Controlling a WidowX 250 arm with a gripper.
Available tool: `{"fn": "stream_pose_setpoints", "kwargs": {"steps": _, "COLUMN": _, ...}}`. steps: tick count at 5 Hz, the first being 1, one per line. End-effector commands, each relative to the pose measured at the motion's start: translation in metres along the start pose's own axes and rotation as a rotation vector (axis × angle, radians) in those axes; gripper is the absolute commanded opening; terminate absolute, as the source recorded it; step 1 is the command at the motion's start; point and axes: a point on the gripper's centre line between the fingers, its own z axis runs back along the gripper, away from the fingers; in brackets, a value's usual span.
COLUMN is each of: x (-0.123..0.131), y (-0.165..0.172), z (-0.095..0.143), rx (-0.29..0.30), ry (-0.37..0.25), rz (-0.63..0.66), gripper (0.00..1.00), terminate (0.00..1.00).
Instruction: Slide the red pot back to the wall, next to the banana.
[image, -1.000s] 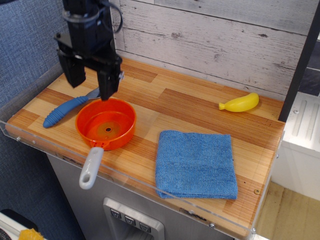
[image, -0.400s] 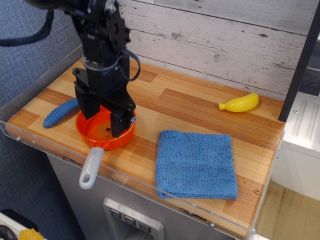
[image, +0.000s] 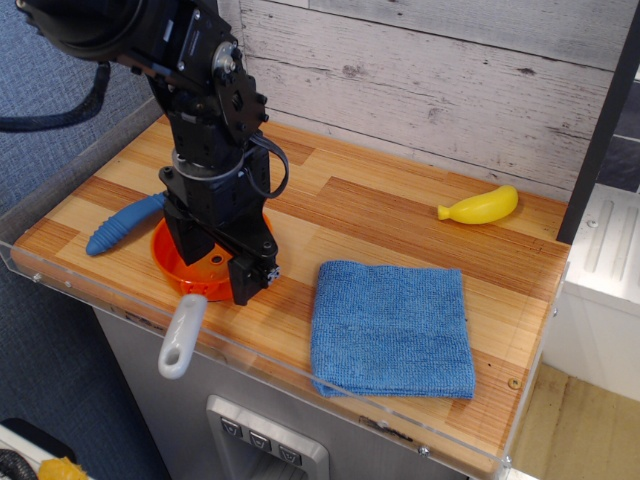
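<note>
Presently: black gripper (image: 218, 268) down over the round orange-red plastic pot (image: 176, 268) at the counter's front-left, jaws astride its rim, not yet closed. Step: engaging. Next: slide toward whitewashed plank wall (image: 420, 85), beside yellow plastic banana (image: 480, 206).

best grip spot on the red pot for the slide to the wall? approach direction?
Grip the rim of the red pot, from above, one finger inside the bowl and one outside. The wall is thin and upright, so it fits between the jaws. The gripper is already down over the bowl there; it has not closed yet. The grey handle overhangs the front edge, awkward for pushing toward the banana.
</note>
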Motion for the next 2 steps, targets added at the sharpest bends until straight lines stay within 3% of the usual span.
{"fn": "stream_pose_setpoints", "kwargs": {"steps": 1, "x": 0.0005, "y": 0.0084, "z": -0.0074, "rx": 0.019, "ry": -0.017, "rz": -0.015, "gripper": 1.0, "terminate": 0.0}}
{"fn": "stream_pose_setpoints", "kwargs": {"steps": 2, "x": 0.0011, "y": 0.011, "z": -0.012, "rx": 0.012, "ry": -0.01, "rz": -0.02, "gripper": 1.0, "terminate": 0.0}}
